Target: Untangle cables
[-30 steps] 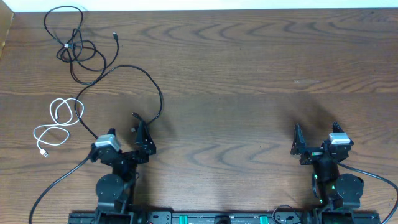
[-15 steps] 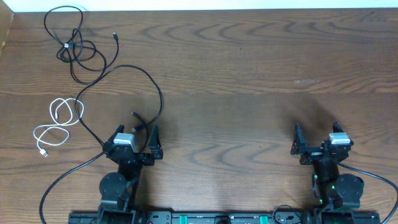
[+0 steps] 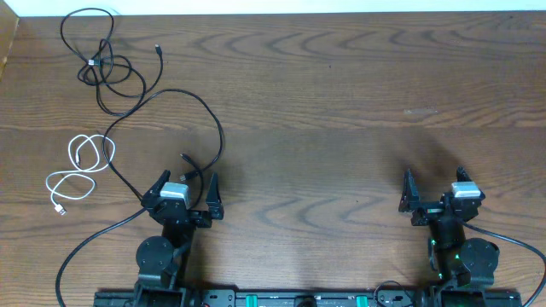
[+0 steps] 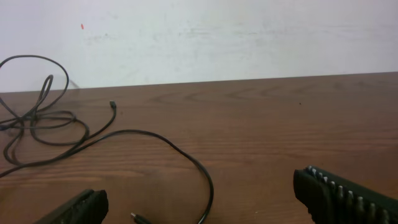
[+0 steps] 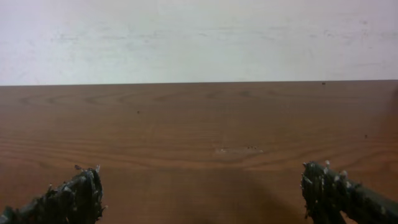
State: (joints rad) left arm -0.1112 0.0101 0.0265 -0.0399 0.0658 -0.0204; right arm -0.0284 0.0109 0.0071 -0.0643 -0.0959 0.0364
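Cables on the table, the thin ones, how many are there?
3. A white cable coils at the left edge; a looped black cable sits in the top-left corner; a long black cable curves beside the left end effector. One looks partly hidden.

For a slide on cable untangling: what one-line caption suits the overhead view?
Left gripper and right gripper rest with jaws open; white cable and black cables lie on the table's left side.

Overhead straight down; 2 wrist views low, facing wall [image 5: 199,37].
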